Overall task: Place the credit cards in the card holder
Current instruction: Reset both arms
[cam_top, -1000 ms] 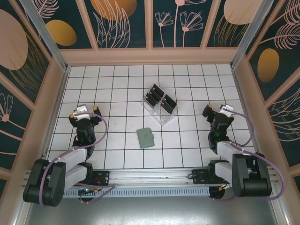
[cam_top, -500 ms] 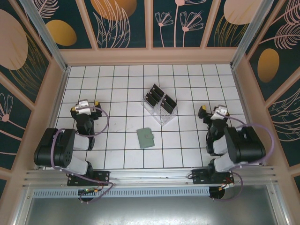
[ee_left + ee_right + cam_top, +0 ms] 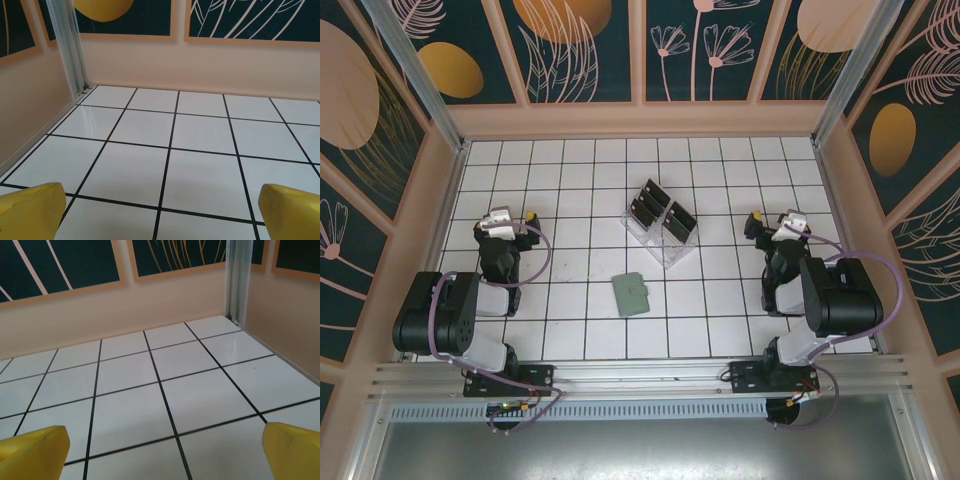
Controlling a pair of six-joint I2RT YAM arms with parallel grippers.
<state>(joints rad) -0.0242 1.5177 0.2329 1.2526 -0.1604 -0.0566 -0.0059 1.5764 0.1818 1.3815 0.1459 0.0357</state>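
Now: card holder point(image 3: 631, 294), sage-green and folded shut, lies flat on the white tiled table point(image 3: 570, 170), near the middle. Credit cards point(image 3: 661, 210) stand tilted in the slots of a clear rack point(image 3: 665, 243), just far and right of the holder. Left gripper point(image 3: 505, 213) sits at left, jaws spread wide, nothing between them. Right gripper point(image 3: 782, 216) sits at right, equally wide, empty. Both are well apart from holder and cards.
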